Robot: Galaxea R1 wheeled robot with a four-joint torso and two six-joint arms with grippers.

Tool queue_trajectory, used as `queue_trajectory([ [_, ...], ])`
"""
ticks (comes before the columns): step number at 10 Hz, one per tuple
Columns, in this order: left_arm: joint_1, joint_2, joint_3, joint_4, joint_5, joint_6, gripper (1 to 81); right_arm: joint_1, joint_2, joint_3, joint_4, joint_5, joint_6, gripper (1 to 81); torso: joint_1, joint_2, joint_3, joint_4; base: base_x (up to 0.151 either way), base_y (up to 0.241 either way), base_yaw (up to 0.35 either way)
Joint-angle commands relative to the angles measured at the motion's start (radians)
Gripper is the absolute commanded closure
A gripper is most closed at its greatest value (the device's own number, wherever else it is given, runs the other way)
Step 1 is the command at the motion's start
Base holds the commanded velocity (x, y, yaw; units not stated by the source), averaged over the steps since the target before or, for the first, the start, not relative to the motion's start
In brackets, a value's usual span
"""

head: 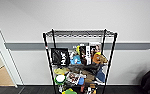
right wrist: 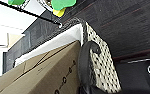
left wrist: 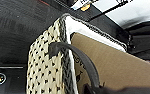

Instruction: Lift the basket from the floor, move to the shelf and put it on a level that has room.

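Against the pale wall at the centre of the head view stands the shelf (head: pixel 79 62), a black wire rack whose top level (head: pixel 81 33) lies bare between the post tips, while the tiers under it are crowded with packets, a dark Huel bag (head: pixel 60 56) and other clutter.

Both wrist views look down on the basket (left wrist: pixel 44 72), cream-white weave with a dark rim and a white cloth lining. It appears to hang clear of the floor (left wrist: pixel 13 27), the dark carpet tiles with thin red lines showing past its side, and the rack's foot shows close beyond it. A brown cardboard box (left wrist: pixel 116 67) fills its inside and stands above the rim.

Each short end carries a dark looped handle (left wrist: pixel 78 58), and each loop runs up to the lower edge of its wrist view, towards that arm's pincer. Whether either pincer is closed on its handle cannot be told, as the fingers are not distinguishable.

Judged from this, the woven walls are stiff enough to keep shape yet would give under a squeeze, so the 2 handles are the sound places to hold. The box probably adds weight and sits high, so uneven lifting could tip the load. The handles look smooth and thin, and they could slide or twist in a loose grip.
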Motion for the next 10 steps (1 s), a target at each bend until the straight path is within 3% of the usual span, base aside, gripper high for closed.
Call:
queue_trajectory([
  [1,-0.091,-0.019,0.034,0.004,0.032,-0.001,81.1,0.106,-0.019,0.056,-0.004,-0.051,0.001,81.1,0.000,0.000,0.000,0.000,0.102,0.000,0.000],
  [10,-0.083,-0.008,0.018,0.004,0.031,-0.001,81.1,0.112,-0.017,0.062,-0.011,-0.051,0.001,81.1,0.000,0.000,0.000,0.000,0.103,0.000,0.000],
])
